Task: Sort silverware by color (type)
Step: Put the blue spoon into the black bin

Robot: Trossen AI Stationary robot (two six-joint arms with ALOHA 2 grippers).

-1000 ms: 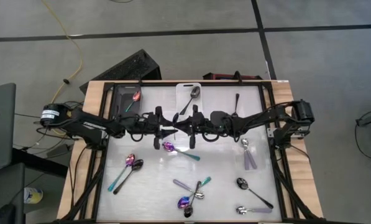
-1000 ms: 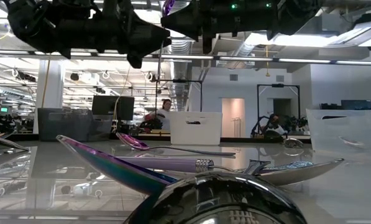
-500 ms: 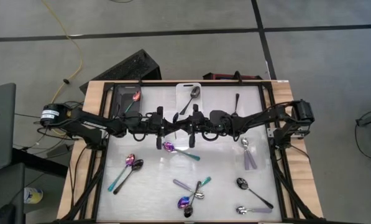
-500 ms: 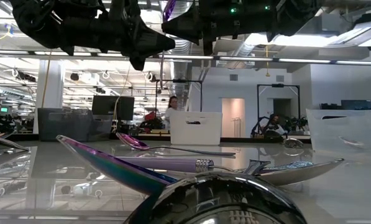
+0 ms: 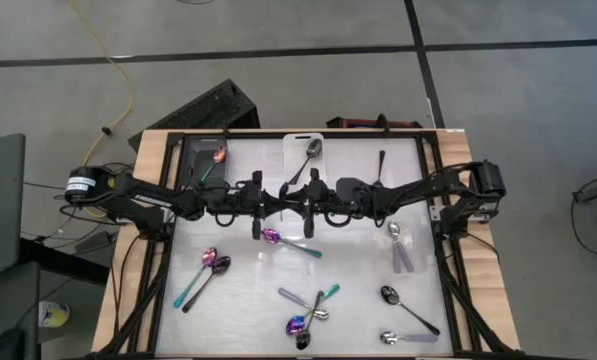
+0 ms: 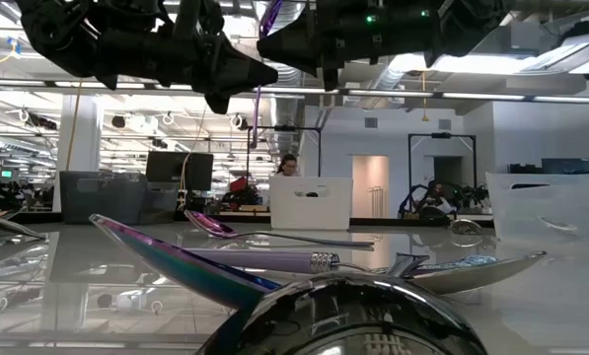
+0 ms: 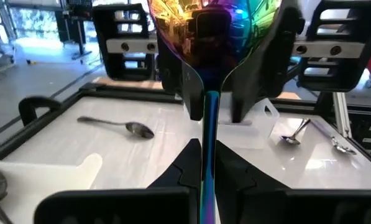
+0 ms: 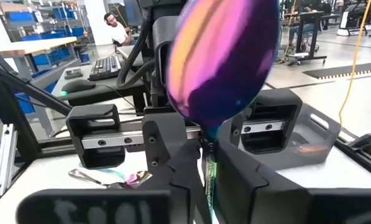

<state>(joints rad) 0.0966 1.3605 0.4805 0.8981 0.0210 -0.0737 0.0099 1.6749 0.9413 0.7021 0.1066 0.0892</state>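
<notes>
Hanging upright over mid-table, an iridescent purple spoon (image 7: 204,37) has its teal handle pinched tight in the left gripper (image 7: 204,149). The right gripper (image 8: 207,149) faces it nose to nose at the same spoon (whether it clamps too, I cannot tell). Directly below lies another purple spoon (image 5: 278,238). The grey bin and white bin at the far edge and the clear bin (image 5: 403,160) at the right each hold one spoon; loose spoons (image 5: 308,315) lie scattered nearer.
</notes>
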